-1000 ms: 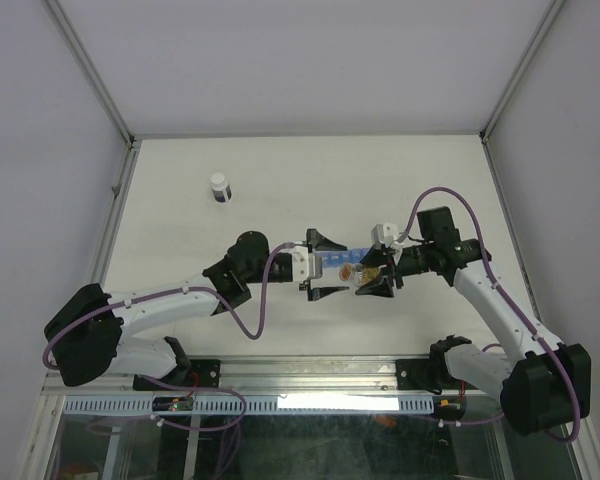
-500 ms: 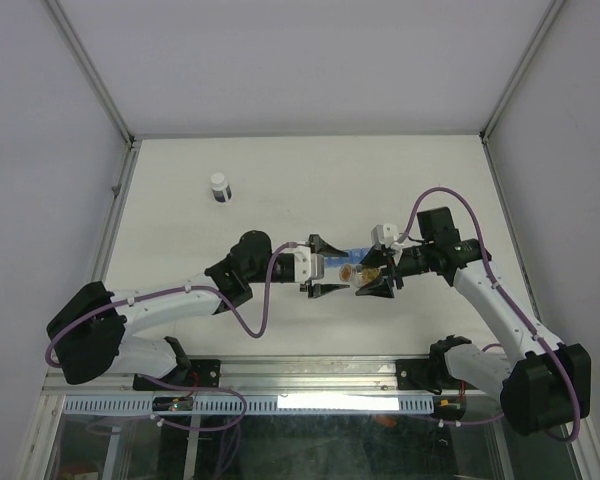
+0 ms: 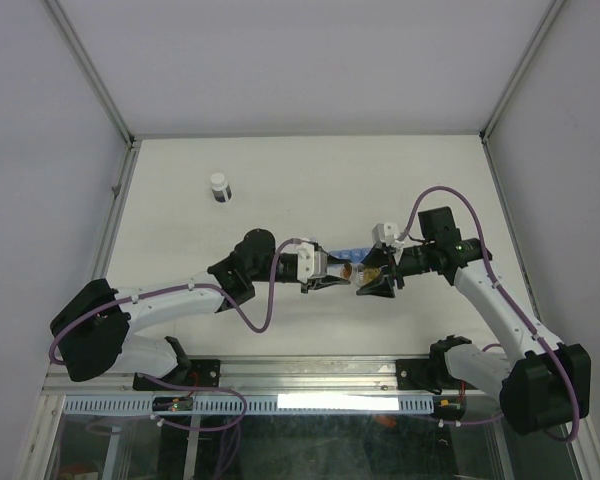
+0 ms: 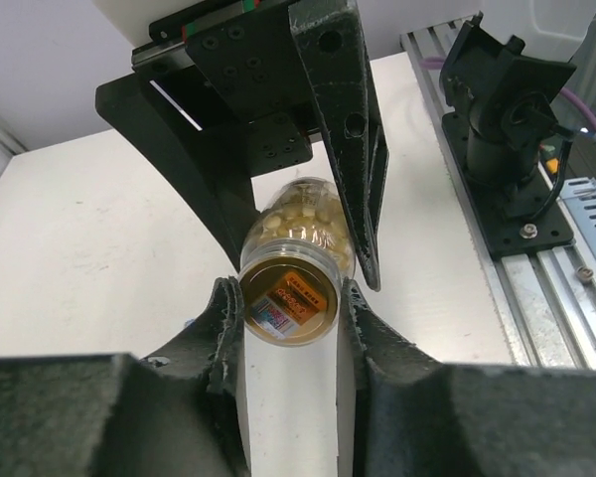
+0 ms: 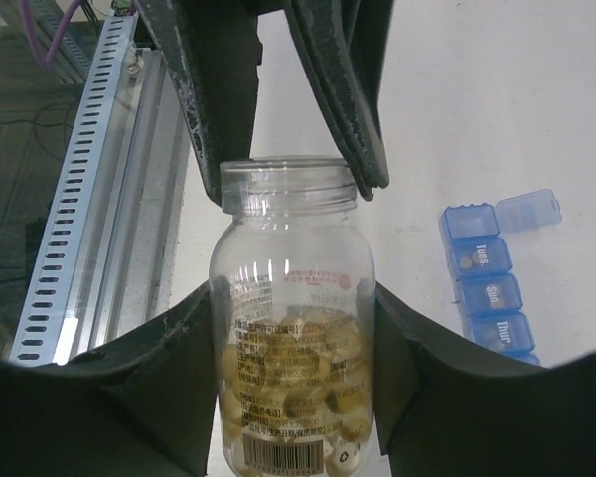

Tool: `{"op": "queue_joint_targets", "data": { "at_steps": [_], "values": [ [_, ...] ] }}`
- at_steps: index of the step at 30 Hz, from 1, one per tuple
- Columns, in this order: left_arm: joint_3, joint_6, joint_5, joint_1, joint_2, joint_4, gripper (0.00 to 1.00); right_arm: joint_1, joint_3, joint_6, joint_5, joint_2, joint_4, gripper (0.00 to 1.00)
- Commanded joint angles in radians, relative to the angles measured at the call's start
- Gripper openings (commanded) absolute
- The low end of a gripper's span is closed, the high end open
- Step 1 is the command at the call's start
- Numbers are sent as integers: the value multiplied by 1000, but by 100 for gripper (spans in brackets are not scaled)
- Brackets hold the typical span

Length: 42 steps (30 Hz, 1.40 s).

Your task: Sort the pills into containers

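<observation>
Jaws of left gripper (image 3: 330, 270) and right gripper (image 3: 372, 276) clamp one clear bottle (image 3: 350, 269) from opposite ends overhead. Left wrist shows fingers (image 4: 223, 323) pinching its mouth end, pills (image 4: 303, 214) inside. Right wrist adds containers (image 5: 482, 273) on the table (image 5: 477, 99) beside, one lid open.
</observation>
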State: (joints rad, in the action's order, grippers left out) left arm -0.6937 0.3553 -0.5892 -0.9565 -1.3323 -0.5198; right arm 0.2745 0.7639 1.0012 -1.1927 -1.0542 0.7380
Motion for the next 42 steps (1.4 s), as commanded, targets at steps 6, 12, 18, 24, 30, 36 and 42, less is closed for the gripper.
{"op": "queue_joint_targets", "data": {
  "at_steps": [6, 12, 18, 24, 30, 36, 42],
  "values": [
    [-40, -561, 80, -3, 21, -69, 0, 1, 45, -90, 18, 5, -92, 0],
    [-12, -986, 349, -62, 33, 8, 0, 0, 42, -136, 45, 0, -127, 0],
    [-68, -1094, 514, -123, 51, 145, 1, -1, 42, -150, 51, 3, -137, 0],
    [-80, -1061, 483, -123, 61, 146, 38, -6, 42, -153, 46, 7, -136, 0],
    [-35, -966, 483, -121, 103, 100, 80, -6, 41, -154, 37, 6, -136, 0],
    [66, -778, 460, -122, 173, 15, 99, -6, 42, -149, 35, 7, -133, 0],
    [230, -587, 448, -121, 271, -185, 99, -6, 40, -142, 29, 7, -128, 0]
  ]
}}
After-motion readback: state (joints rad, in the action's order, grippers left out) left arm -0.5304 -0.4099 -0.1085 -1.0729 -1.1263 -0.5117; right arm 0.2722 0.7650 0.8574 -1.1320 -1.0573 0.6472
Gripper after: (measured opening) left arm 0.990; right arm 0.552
